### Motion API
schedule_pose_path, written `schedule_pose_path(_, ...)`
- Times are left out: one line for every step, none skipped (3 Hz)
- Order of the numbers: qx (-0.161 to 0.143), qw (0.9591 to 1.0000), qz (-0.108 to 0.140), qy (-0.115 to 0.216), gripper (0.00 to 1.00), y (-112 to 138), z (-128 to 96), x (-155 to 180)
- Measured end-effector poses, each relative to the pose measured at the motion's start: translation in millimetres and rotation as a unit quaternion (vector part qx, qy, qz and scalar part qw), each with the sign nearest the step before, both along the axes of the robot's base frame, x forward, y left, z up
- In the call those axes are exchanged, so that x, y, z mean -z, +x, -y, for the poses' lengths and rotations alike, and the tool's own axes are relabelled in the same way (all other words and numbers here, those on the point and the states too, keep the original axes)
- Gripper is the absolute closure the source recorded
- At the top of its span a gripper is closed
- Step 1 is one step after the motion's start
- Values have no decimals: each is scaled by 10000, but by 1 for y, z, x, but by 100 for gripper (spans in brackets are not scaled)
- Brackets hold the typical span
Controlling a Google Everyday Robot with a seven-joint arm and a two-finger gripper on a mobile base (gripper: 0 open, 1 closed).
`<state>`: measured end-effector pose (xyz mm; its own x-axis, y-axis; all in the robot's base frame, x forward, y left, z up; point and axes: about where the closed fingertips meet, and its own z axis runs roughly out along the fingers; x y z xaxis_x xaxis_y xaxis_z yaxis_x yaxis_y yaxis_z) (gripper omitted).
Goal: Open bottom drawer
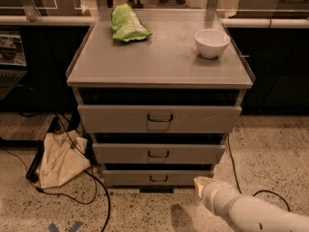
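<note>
The bottom drawer (158, 178) is the lowest flat grey front of the grey metal cabinet (159, 66), with a small black loop handle (158, 179) at its centre. It sits a little proud of the frame, like the two drawers above it. My gripper (202, 184) comes in from the lower right on a white arm. It is low near the floor, just in front of the bottom drawer's right end and apart from the handle.
A green bag (126, 24) and a white bowl (212, 42) sit on the cabinet top. A beige cloth bag (59, 159) and black cables (99, 192) lie on the speckled floor to the left. Another cable (233, 163) runs down the right side.
</note>
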<state>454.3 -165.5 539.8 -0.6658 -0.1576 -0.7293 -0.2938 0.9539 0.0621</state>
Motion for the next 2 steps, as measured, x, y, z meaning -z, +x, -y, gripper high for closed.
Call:
schedule_pose_path(553, 9977, 344, 173, 100, 23, 22, 34)
schedule_pose_path(1042, 9930, 485, 267, 100, 45, 33, 83)
